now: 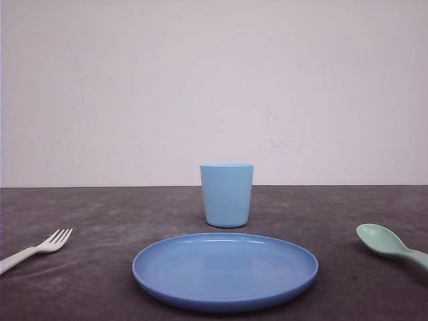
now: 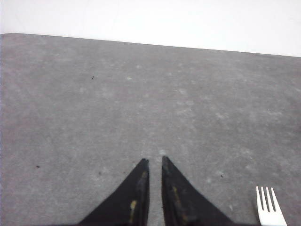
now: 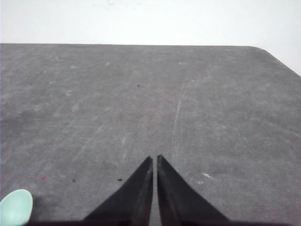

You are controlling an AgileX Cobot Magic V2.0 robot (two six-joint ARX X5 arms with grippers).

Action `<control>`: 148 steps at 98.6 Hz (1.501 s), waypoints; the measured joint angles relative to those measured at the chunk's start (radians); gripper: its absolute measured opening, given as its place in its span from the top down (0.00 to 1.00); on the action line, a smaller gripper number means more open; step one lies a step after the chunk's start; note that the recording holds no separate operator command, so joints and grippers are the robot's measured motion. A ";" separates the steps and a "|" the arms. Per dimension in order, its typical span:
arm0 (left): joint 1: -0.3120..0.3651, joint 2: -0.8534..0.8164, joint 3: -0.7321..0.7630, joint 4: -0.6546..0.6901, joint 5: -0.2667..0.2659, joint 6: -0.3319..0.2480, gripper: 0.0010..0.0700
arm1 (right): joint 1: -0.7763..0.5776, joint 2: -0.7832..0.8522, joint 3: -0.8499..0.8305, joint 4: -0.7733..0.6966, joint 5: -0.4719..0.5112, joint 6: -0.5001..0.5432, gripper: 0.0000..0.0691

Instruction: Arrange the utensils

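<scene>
A white fork (image 1: 37, 249) lies on the dark table at the front left, tines pointing toward the middle. Its tines (image 2: 268, 207) also show in the left wrist view, off to the side of my left gripper (image 2: 154, 160), which is shut on nothing over bare table. A mint-green spoon (image 1: 388, 243) lies at the front right, bowl toward the middle. The spoon's bowl (image 3: 16, 207) appears in the right wrist view, well aside of my right gripper (image 3: 154, 157), shut and empty over the table.
A round blue plate (image 1: 160, 267) sits at the front centre. A light blue cup (image 1: 227, 194) stands upright just behind it. The table's far edge meets a white wall. The table's rounded far corner (image 3: 263, 49) shows in the right wrist view.
</scene>
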 joint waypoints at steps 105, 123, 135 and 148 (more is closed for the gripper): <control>0.000 0.203 0.518 -0.173 0.191 -0.220 0.98 | 0.001 0.272 0.650 -0.298 -0.205 0.227 0.99; 0.000 0.365 0.702 -0.324 0.191 -0.114 0.98 | 0.001 0.445 0.816 -0.438 -0.205 0.134 0.99; -0.002 0.467 0.753 -0.366 0.191 -0.069 0.98 | 0.001 0.547 0.842 -0.492 -0.205 0.094 0.99; -0.014 0.562 0.753 -0.403 0.190 -0.046 0.98 | 0.001 0.653 0.842 -0.557 -0.203 0.072 0.99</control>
